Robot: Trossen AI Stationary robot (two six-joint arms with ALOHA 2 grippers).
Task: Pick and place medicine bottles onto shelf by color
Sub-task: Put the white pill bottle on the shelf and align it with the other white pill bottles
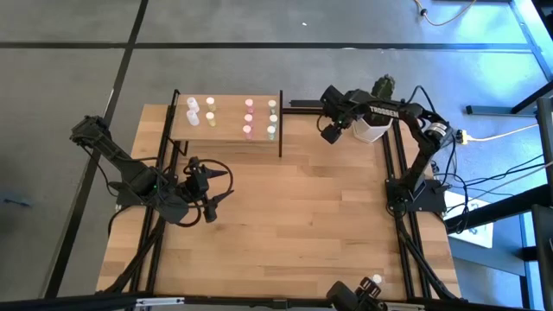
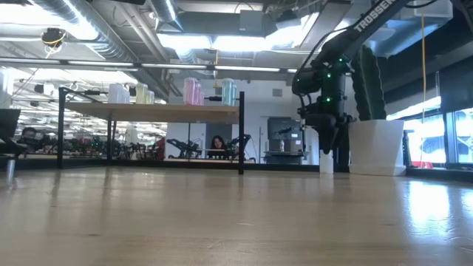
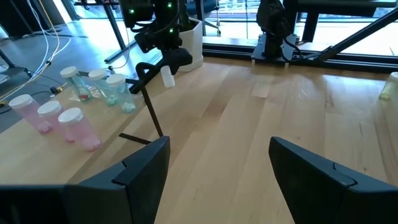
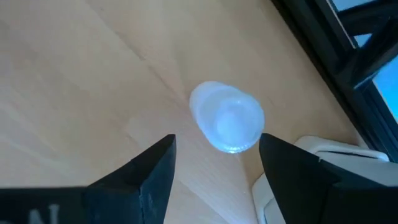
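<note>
A white medicine bottle (image 4: 227, 123) stands upright on the table beside the cactus pot, also seen in the low view (image 2: 326, 163). My right gripper (image 4: 216, 142) hangs just above it, pointing down, open, its fingers apart from the bottle. It is right of the shelf (image 1: 226, 128) in the high view (image 1: 331, 134). On the shelf board stand white (image 1: 193, 111), pale yellow (image 1: 210, 110), pink (image 1: 249, 118) and pale green (image 1: 271, 118) bottles in separate rows. My left gripper (image 1: 212, 194) waits open above the table's left part with nothing between its fingers (image 3: 217, 144).
The white pot with the green cactus (image 1: 373, 121) stands at the far right, close behind the right gripper (image 2: 327, 144). The shelf's black posts (image 1: 281, 130) rise to the left of the bottle. Bare wooden tabletop (image 1: 302, 225) spreads between the arms.
</note>
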